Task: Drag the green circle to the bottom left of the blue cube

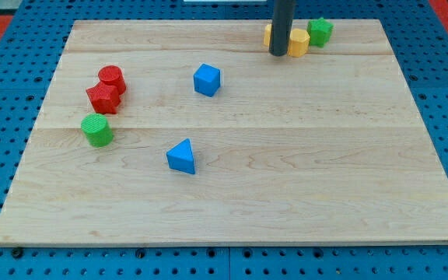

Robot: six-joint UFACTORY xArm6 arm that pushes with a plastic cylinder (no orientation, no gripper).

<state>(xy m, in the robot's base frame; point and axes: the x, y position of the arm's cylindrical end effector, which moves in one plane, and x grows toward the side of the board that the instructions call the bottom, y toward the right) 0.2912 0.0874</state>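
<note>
Nearest, the blue triangle (182, 156) is untouched; with my tip (278, 54), fingerless and holding nothing, moving by the yellow blocks (297, 41), the green circle (97, 129) must be approached before the blue cube (207, 79).

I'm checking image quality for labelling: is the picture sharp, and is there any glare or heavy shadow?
Camera view: evenly lit and sharp, the green circle and blue cube crisp, with only soft, short shadows; no glare on the wooden board; my tip is clear, partly hiding a yellow block.

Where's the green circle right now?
The green circle sits near the board's left edge, just below the red blocks and down-left of the blue cube, far from my tip.
</note>
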